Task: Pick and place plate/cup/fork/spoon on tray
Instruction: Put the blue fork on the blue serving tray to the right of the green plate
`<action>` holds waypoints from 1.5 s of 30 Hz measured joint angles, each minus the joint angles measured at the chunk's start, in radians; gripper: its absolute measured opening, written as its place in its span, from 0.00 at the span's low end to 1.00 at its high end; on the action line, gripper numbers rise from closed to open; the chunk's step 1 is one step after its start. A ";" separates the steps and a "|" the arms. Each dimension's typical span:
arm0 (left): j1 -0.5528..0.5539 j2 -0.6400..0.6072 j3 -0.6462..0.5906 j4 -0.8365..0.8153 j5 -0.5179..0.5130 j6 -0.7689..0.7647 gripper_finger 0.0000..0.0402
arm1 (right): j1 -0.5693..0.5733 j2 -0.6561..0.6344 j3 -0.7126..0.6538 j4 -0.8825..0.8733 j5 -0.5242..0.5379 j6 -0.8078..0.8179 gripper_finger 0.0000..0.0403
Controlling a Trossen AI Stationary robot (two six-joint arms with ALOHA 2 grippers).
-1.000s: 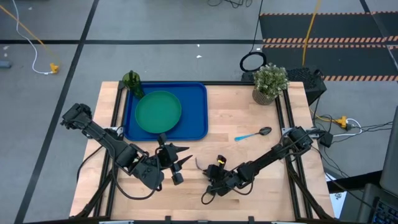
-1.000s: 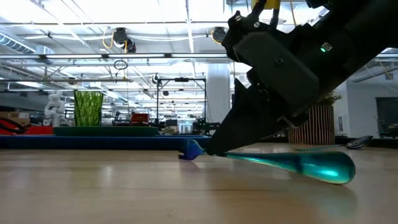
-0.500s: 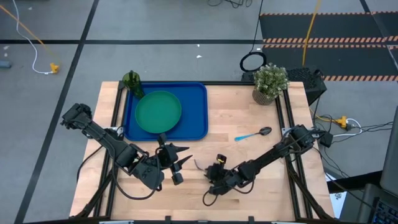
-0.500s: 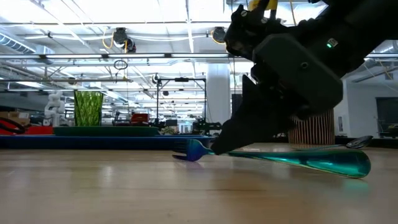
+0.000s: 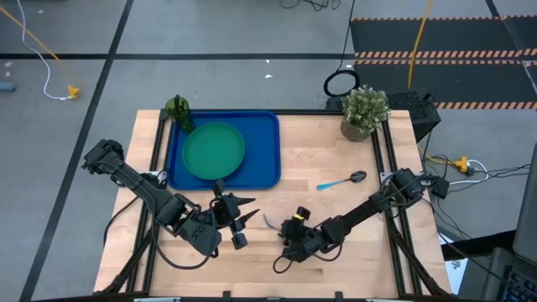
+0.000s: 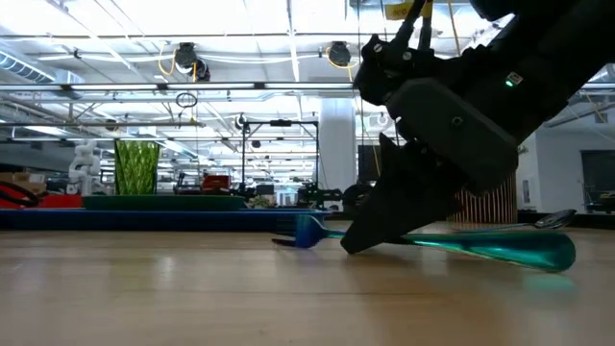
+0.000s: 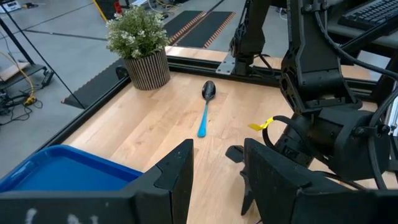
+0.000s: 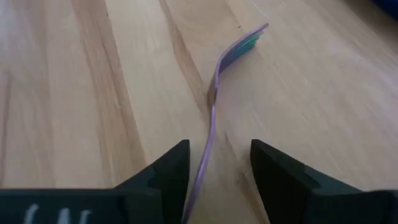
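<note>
The fork (image 8: 214,106) lies on the bare wood near the table's front middle (image 5: 270,221), its tines pointing away from my right gripper (image 8: 214,180). That gripper is open, low over the table, one finger on each side of the fork's handle. My left gripper (image 5: 243,214) waits open just left of it with nothing between its fingers. The green plate (image 5: 214,151) lies in the blue tray (image 5: 264,143). The cup (image 5: 178,110) stands at the tray's far left corner. The spoon (image 5: 342,180) lies on the wood right of the tray.
A potted plant (image 5: 365,113) stands at the table's far right corner. Bare wood lies between the tray's right rim and the spoon, and along the front edge. The two grippers are close together near the front middle.
My right gripper has opened and let go of the fork. The fork has shifted a little along the table and now lies on its side edge on the wood between the fingers.
</note>
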 joint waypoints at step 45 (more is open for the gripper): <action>0.013 0.011 -0.195 0.022 0.112 0.137 0.47 | 0.026 -0.364 0.000 -0.158 0.310 -0.932 0.00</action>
